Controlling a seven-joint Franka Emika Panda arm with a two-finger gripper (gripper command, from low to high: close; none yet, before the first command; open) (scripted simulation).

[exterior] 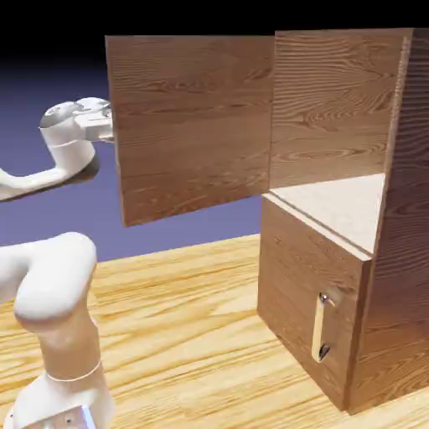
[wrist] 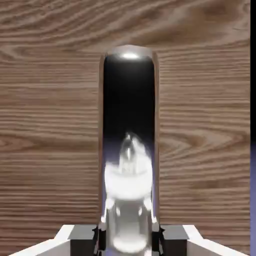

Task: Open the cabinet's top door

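Observation:
The cabinet (exterior: 395, 251) stands at the exterior view's right. Its top door (exterior: 193, 126) is swung wide open and sticks out to the left, showing the pale inner shelf (exterior: 343, 209). My hand (exterior: 84, 121) reaches the door's far face from the left, and the panel hides its fingers there. In the hand view my gripper (wrist: 128, 241) is shut on the door's long silvery bar handle (wrist: 129, 140). The handle runs up between the grey fingertips (wrist: 82, 240), with the door's wood grain filling the picture behind it.
The smaller lower door (exterior: 302, 285) is closed and its short brass-coloured handle (exterior: 322, 328) faces forward. My arm's white base link (exterior: 59, 318) rises at the lower left over the light wooden table (exterior: 193, 335).

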